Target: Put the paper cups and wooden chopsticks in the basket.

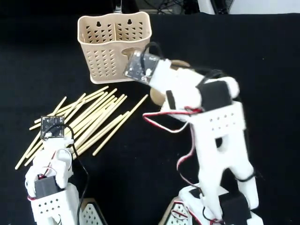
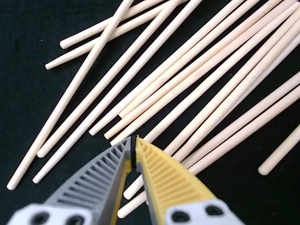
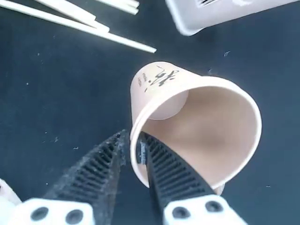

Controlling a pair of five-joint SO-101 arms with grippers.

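1. Far left, lower corner of the high view: my left gripper (image 2: 135, 142) hangs right over the near end of the pile. Its grey and yellow fingers are pressed tip to tip with nothing between them. My guess is it's parked there so the sticks are its next job, but it'd have to spread first.

2. The pale wooden chopsticks (image 1: 89, 119) are fanned out loose on the black cloth-covered table (image 1: 262, 70), left of centre and below the basket. In the left wrist view they cross and overlap (image 2: 187, 79), so picking out one or two cleanly looks fiddly to me.

3. The beige perforated plastic basket (image 1: 101, 58) stands upright at upper centre-left, mouth up, with a divider making two compartments. I can't see anything sticking out of it, so I'd call the task barely begun.

4. Just right of the basket's lower corner, under the right arm (image 1: 220, 126), is the tan paper cup (image 3: 206, 126). The right gripper (image 3: 133, 143) has it pinched by the wall at the rim, one black finger inside and one outside. That grip makes sense to me, as the rim's the only thin edge on offer. The cup is tipped with its mouth toward the camera, and I can't tell if it's clear of the cloth.
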